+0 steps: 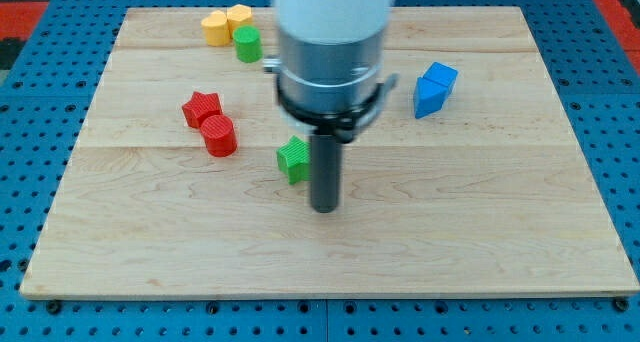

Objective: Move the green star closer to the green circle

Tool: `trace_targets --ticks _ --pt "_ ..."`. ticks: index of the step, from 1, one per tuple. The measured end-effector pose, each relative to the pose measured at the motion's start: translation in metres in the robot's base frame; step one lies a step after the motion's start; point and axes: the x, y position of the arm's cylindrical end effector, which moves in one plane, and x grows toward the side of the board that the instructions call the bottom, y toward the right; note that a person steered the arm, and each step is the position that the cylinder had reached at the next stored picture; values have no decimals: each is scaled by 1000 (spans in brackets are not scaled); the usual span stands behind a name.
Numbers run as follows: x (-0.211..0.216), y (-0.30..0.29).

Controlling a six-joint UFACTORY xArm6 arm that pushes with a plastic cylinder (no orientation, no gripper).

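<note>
Nearest the view's bottom, bare counter, pale wood in glued planks, set on a blue pegboard whose holes show on all sides. No jaws are fitted: I drive a plain dark rod, which grips nothing. My tip rests on the wood beneath and slightly right of the green star, close to it; whether they touch I cannot tell, since the rod hides part of the star's right edge.

Step in hand, as I judge it: lining up for the push. The green circle lies toward the view's top and somewhat left, well apart from the star. A push from my present side would send the star up and left, so the next move calls for driving up and left.

Left of the star sit a red star and a red cylinder, touching each other, near enough that a leftward slip could disturb them. At mid-depth on the right are two blue blocks, touching, their shapes unclear. Farthest, at the top, two yellow blocks stand just beside the green circle. A red strip shows at the top right corner.
</note>
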Motion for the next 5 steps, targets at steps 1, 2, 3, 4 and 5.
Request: trace_targets --ticks 1,2,3,4,5 --pt "-41 3" --pt "-90 -15" --pt "-97 -21" --pt "-96 -37" --pt "-128 -63"
